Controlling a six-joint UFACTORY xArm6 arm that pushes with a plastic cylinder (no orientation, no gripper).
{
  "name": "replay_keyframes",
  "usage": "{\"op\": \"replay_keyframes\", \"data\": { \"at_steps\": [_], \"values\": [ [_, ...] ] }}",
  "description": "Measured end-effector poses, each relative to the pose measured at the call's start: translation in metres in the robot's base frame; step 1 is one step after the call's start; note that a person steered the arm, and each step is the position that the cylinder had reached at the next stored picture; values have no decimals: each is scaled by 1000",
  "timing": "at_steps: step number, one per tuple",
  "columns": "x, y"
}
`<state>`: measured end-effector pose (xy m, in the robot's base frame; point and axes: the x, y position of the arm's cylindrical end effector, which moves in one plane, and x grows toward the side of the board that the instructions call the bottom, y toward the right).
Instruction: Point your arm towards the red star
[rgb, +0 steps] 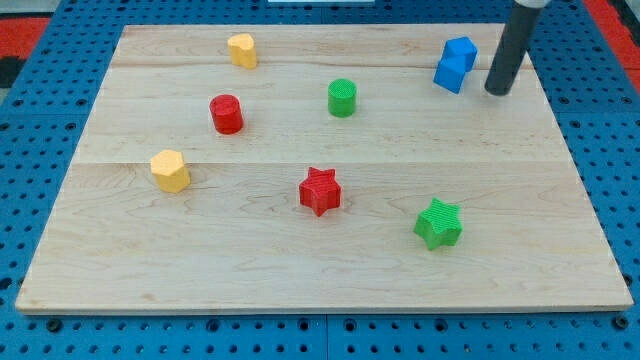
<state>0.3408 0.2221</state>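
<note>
The red star (320, 191) lies on the wooden board a little below the middle. My tip (496, 91) is at the view's upper right, just right of the blue block (454, 64), a small gap apart from it. The tip is far from the red star, up and to the right of it. The dark rod rises from the tip toward the view's top edge.
A green star (439, 223) lies right of the red star. A green cylinder (342, 97) and a red cylinder (227, 114) lie above it. A yellow block (242, 50) sits at the top left, another yellow block (171, 171) at the left. The board's right edge (575, 160) is near the tip.
</note>
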Motion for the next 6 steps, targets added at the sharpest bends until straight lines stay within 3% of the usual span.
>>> {"op": "replay_keyframes", "data": {
  "at_steps": [2, 4, 6],
  "values": [
    [71, -41],
    [89, -64],
    [137, -134]
  ]
}}
